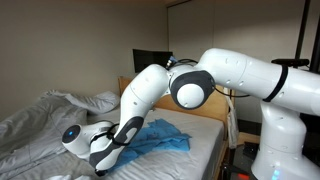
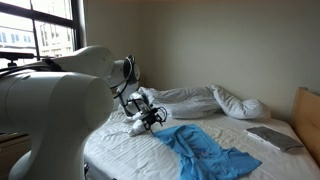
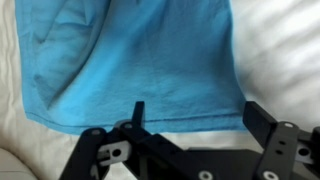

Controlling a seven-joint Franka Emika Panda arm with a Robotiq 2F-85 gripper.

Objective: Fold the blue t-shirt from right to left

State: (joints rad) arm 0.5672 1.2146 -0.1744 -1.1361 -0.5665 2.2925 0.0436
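blue t-shirt fills the top of the wrist view, lying on the white sheet. Cloth is creased, w/ a doubled-over layer toward upper left. Its lower edge runs across right at the fingertips. Gripper is open: two black fingers stand wide apart w/ nothing clamped btwn them, and the shirt's edge lies under the gap. Can't tell whether the tips touch the cloth.

In both ext. views the blue t-shirt sits rumpled on the bare sheet, approx mid-bed, one end just by the gripper and the rest spread away from it. In an ext. view the gripper hangs low over that end, pointing down at the mattress. The arm reaches in over the bed from its base beside it, elbow bent high and wrist low.

Beyond the shirt is a grey duvet, bunched in folds, close to the gripper but apart from the blue cloth. Next to the duvet is a white pillow, crumpled. A flat grey item lies on the sheet near the wooden headboard; can't tell what it is. Furthest back are a plain wall and a window.
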